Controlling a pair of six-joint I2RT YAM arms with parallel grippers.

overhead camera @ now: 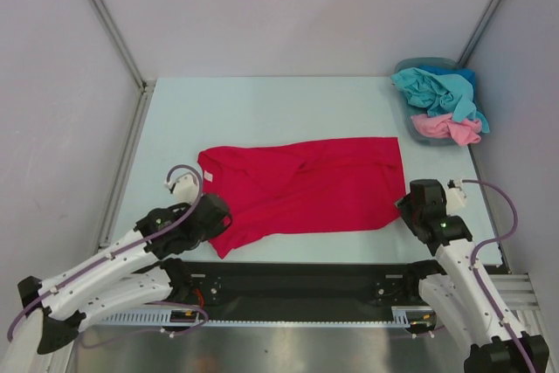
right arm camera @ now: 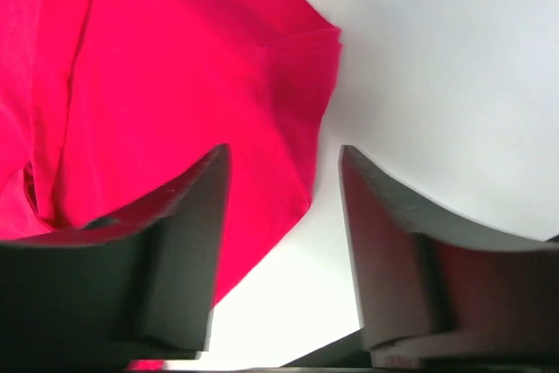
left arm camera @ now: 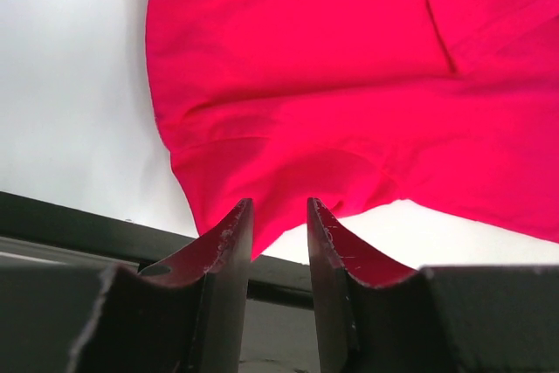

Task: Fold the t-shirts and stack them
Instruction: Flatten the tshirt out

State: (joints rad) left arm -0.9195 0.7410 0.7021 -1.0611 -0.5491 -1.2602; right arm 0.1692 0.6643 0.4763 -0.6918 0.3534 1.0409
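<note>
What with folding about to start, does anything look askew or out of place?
The crimson t-shirt lies skewed and creased mid-table. A teal t-shirt and a pink t-shirt hang over the basket rim, far right.

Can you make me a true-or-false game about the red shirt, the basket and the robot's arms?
1. The red shirt lies spread out on the table. True.
2. The basket holds a yellow shirt. False: it holds a teal shirt and a pink shirt.
3. The right fingers are wide apart. True.
4. The left fingers are over by the basket. False: they are at the red shirt's near left corner.
</note>
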